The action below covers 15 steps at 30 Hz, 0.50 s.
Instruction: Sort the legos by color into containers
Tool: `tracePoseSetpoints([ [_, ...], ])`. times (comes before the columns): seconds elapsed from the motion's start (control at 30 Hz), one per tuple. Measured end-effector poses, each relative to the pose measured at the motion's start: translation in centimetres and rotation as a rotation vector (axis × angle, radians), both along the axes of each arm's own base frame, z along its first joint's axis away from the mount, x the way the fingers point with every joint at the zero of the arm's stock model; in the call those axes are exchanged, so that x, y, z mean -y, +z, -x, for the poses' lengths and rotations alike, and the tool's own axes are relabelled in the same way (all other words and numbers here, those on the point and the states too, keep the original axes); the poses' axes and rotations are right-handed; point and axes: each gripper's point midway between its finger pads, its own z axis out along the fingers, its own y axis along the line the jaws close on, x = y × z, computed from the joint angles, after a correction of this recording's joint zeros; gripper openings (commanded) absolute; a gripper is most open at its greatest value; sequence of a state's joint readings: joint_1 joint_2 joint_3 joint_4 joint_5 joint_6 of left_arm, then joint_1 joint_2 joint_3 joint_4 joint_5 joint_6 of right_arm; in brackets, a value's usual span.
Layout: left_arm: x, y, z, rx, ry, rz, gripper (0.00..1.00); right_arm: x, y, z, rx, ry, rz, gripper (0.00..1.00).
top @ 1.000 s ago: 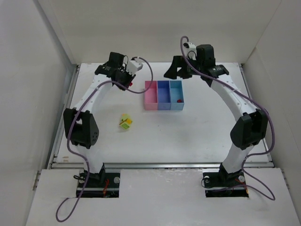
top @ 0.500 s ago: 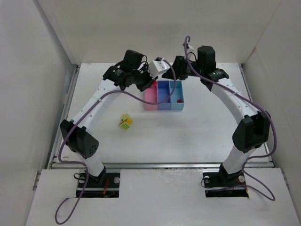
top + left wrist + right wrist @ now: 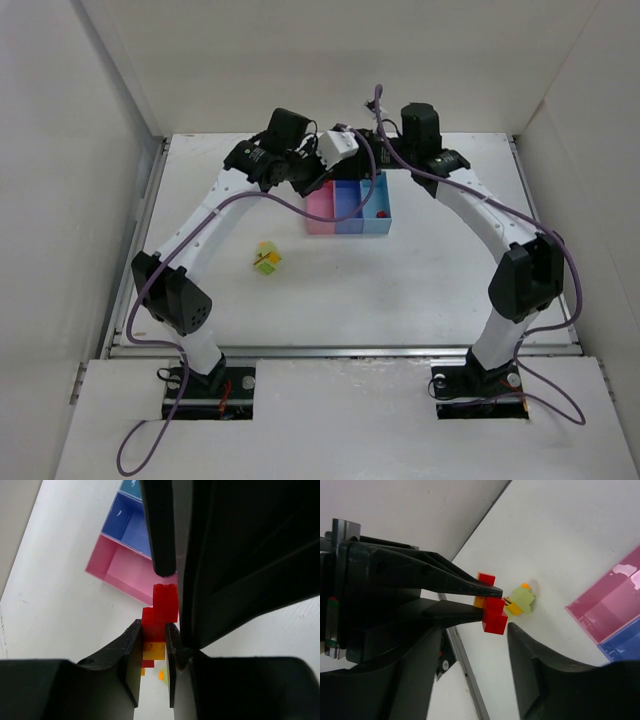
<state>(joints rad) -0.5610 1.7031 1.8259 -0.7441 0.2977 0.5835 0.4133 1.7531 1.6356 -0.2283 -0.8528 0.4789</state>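
My left gripper (image 3: 152, 627) is shut on a small stack of red and yellow legos (image 3: 160, 612) and holds it in the air above the back of the containers (image 3: 348, 205), a joined row of pink (image 3: 125, 567), purple-blue (image 3: 131, 526) and light blue bins. My right gripper (image 3: 492, 640) is open, its fingers either side of the stack's red end (image 3: 493, 614), not touching it. From above, both grippers meet near the back of the bins, left (image 3: 350, 160) and right (image 3: 372, 140). A clump of lime green, yellow and orange legos (image 3: 266, 258) lies on the table to the left.
A red lego (image 3: 380, 213) lies in the light blue bin. White walls close in the table on the left, back and right. A metal rail (image 3: 340, 350) runs along the table's near edge.
My left arm has swung right from the back left to above the bins, carrying the stack. My right gripper has shifted left and now meets it.
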Motion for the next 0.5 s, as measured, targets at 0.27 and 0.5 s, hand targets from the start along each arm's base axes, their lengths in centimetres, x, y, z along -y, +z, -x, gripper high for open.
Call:
tracePoseSetpoints([
  [0.27, -0.4, -0.5, -0.4, 0.004, 0.024, -0.014, 0.00, -0.5, -1.6, -0.2, -0.038, 0.010, 0.012, 0.58],
  [0.5, -0.4, -0.7, -0.4, 0.006, 0.026, -0.014, 0.00, -0.7, -2.2, -0.1, -0.054, 0.011, 0.018, 0.58],
])
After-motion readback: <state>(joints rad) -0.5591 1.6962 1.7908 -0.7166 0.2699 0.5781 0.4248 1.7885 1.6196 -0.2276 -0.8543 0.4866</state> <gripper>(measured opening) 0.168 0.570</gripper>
